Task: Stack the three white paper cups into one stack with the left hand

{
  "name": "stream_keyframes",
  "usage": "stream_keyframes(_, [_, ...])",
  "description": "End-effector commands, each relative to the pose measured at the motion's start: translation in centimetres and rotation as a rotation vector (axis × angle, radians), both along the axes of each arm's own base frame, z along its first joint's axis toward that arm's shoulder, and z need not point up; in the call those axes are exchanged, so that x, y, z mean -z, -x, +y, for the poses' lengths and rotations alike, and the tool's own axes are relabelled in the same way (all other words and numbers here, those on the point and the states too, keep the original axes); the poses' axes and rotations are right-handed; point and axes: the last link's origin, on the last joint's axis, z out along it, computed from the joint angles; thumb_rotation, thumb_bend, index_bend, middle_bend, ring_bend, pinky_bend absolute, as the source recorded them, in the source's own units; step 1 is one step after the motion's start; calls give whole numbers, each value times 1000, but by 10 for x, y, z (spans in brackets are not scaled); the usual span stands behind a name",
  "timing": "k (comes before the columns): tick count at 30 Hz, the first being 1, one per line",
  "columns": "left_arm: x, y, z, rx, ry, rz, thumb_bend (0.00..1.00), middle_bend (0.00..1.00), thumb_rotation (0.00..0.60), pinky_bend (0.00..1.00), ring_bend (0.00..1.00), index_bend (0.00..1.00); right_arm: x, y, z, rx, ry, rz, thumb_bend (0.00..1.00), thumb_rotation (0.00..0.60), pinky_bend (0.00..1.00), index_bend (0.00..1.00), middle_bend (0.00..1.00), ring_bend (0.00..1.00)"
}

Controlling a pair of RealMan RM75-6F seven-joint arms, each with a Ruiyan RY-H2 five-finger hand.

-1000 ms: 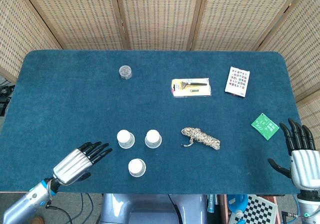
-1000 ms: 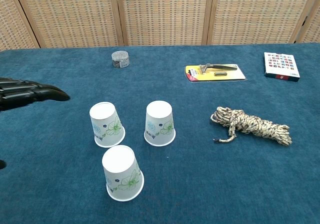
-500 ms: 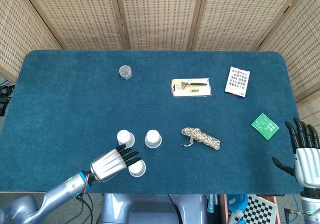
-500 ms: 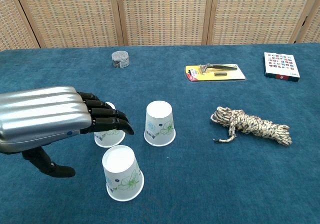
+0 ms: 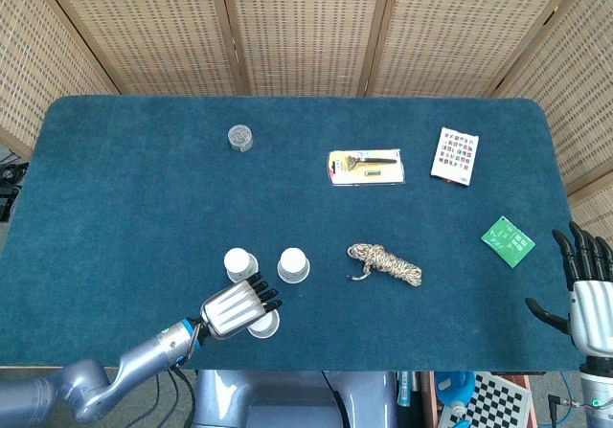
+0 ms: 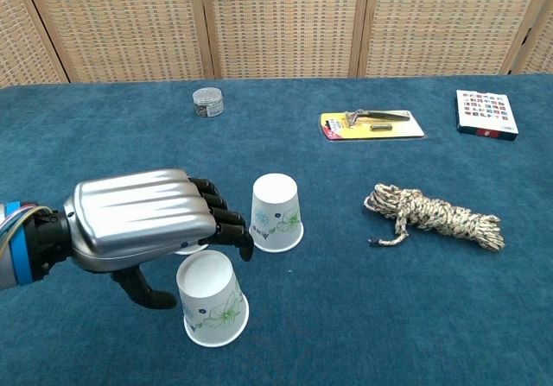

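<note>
L hand low over the near-left of the table, palm down, fingers bent partway at the tips, thumb hanging below beside the nearest cup. Nothing in its hold; whether any fingertip touches a cup — can't tell. Looks posed for a top/side grasp, hence approach from the robot's left w/ thumb opposite the fingers.

Three white paper cups, all upside down, rims on the cloth, each apart, in a loose triangle. Left cup mostly hidden behind the hand in chest view; head view shows it just beyond the fingertips. Near cup sits under/just beside the hand, thumb at its left side. Right cup stands free, fingertips just short of it. Inverted & separate = no stacking done yet; judge first pick is imminent, prob. the near or left cup.

Not in play: small jar far back, behind the left cup; further right, blister-packed tool, coil of rope, card box, green packet. R hand at the table's far right edge, fingers straight & spread, holding nothing, parked — task is L-hand only.

Vs earlier: a sec ago L hand was well left of the cups, fingers extended. Since then it swept right, now over the cluster, fingers more curled. Cups haven't moved. R hand slid slightly right in head view.
</note>
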Motion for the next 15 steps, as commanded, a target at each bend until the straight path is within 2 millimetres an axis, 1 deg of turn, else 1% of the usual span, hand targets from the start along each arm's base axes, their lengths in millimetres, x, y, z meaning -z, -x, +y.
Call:
stream_keyframes(1, [3, -1, 0, -2, 5, -10, 206, 352, 600, 265, 344, 343, 0, 0, 0, 1, 0, 0, 0, 600, 0, 27, 0, 0])
stream_keyframes(7, [5, -3, -1, 1, 4, -44, 206, 409, 600, 271, 380, 416, -1, 0, 0, 1, 2, -3, 0, 600, 0, 27, 0, 0])
stream_keyframes(10, [4, -5, 0, 0, -2, -64, 206, 422, 600, 271, 390, 429, -1, 0, 0, 0, 3, -4, 0, 600, 0, 27, 0, 0])
stream_keyframes(13, [-2, -11, 1, 13, -16, -90, 206, 426, 600, 271, 394, 432, -1, 0, 0, 0, 1, -5, 0, 600, 0, 27, 0, 0])
stream_keyframes(15, [-9, -19, 0, 4, -10, -141, 206, 426, 600, 271, 394, 432, -1, 0, 0, 0, 1, -5, 0, 600, 0, 27, 0, 0])
